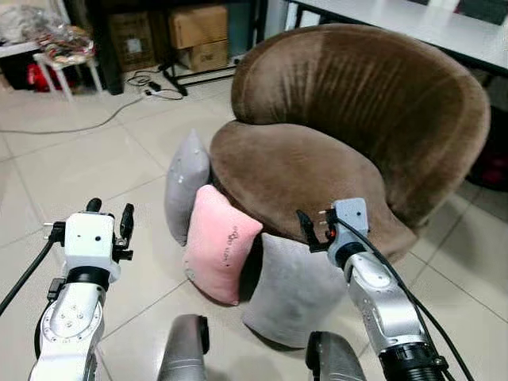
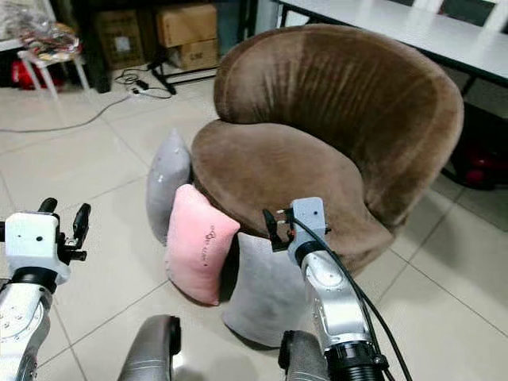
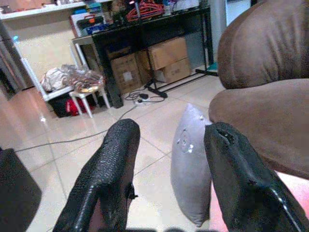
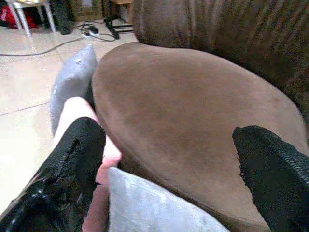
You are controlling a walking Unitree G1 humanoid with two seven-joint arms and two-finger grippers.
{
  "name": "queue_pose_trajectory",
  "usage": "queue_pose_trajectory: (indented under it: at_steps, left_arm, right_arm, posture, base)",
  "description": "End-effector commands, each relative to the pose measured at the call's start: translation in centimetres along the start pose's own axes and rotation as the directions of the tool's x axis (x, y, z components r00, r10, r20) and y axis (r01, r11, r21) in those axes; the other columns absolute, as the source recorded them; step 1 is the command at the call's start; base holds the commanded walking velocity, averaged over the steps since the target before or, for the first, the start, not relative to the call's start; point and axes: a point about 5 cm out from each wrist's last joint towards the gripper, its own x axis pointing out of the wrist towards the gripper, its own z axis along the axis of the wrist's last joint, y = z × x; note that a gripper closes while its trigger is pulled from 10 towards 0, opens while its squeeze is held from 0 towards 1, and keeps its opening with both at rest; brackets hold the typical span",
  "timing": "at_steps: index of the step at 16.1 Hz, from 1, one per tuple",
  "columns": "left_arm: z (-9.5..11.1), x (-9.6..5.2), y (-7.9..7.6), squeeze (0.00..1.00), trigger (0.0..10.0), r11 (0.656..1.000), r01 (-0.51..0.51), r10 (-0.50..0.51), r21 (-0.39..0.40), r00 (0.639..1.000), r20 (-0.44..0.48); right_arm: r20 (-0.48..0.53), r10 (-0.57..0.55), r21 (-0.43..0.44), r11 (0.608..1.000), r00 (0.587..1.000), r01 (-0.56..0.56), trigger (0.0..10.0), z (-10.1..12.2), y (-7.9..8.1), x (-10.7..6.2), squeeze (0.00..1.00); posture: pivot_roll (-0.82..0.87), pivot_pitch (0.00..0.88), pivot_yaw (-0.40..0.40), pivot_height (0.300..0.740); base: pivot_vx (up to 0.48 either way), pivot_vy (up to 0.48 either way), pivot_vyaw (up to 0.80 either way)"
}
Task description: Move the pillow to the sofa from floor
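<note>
Floor: pale glossy tiles (image 1: 48, 151) are stretching away to the robot's left, with a cable (image 1: 71, 127) trailing across them.
Background: cardboard boxes (image 1: 198, 36) are sitting under a dark shelf, and a small white stool (image 1: 67, 63) is standing at the far left; a white tabletop (image 1: 421, 24) is running behind the sofa.
Sofa: a round brown sofa (image 1: 317, 151) is standing ahead, its seat cushion bare and its curved back rising on the far side.
Pillows: three are leaning on the floor against the sofa's front edge, touching one another in a row. The pink pillow (image 1: 218, 242) is standing upright in the middle, a grey pillow (image 1: 186, 182) is standing upright beyond it, and a second grey pillow (image 1: 294, 290) is propped upright nearest the robot.
Left gripper (image 1: 109, 216): it is hovering over bare tiles, well apart from the pink pillow; its fingers (image 3: 108, 169) are spread apart and holding nothing.
Right gripper (image 4: 169, 169): it is hanging above the near grey pillow at the seat's front edge, just beside the pink pillow; its fingers (image 4: 79, 154) are spread wide and holding nothing.
Open room: bare tiles are lying to the left of the pillows.
</note>
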Motion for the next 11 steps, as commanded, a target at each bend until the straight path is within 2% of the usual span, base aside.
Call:
queue_pose_trajectory:
  at_steps: [1, 5, 7, 8, 11]
  left_arm:
    - [0.22, 0.18, -0.33, 0.00, 10.0, 1.000, 0.016, -0.016, -0.006, 1.000, 0.013]
    - [0.24, 0.19, -0.27, 0.00, 10.0, 1.000, 0.018, -0.018, -0.010, 1.000, 0.013]
    - [0.23, 0.19, -0.25, 0.00, 10.0, 1.000, 0.019, -0.019, -0.011, 1.000, 0.014]
    - [0.22, 0.21, -0.24, 0.00, 10.0, 1.000, 0.019, -0.019, -0.011, 1.000, 0.014]
    - [0.20, 0.20, -0.26, 0.00, 10.0, 1.000, 0.020, -0.020, -0.008, 1.000, 0.013]
  right_arm:
    - [-0.002, -0.020, -0.002, 1.000, 1.000, 0.020, 10.0, 0.06, -0.44, 0.03, 0.00]
    - [-0.003, -0.026, -0.001, 1.000, 1.000, 0.026, 10.0, 0.06, -0.50, 0.07, 0.00]
    - [-0.007, -0.011, -0.048, 0.999, 1.000, 0.010, 10.0, 0.14, -0.41, 0.14, 0.00]
    - [-0.009, -0.013, -0.041, 0.999, 1.000, 0.013, 10.0, 0.09, -0.42, 0.16, 0.00]
    - [-0.020, -0.012, -0.012, 1.000, 1.000, 0.012, 10.0, -0.15, -0.39, 0.05, 0.00]
  posture:
    - [0.02, 0.000, -0.062, 0.585]
    - [0.02, 0.000, -0.064, 0.585]
    - [0.02, 0.000, -0.065, 0.585]
    - [0.02, 0.000, -0.064, 0.585]
    - [0.02, 0.000, -0.064, 0.585]
  base:
    - [0.281, 0.000, 0.00]
    - [0.291, 0.000, 0.00]
    - [0.296, 0.000, 0.64]
    - [0.300, 0.000, 0.80]
    - [0.298, 0.000, 0.00]
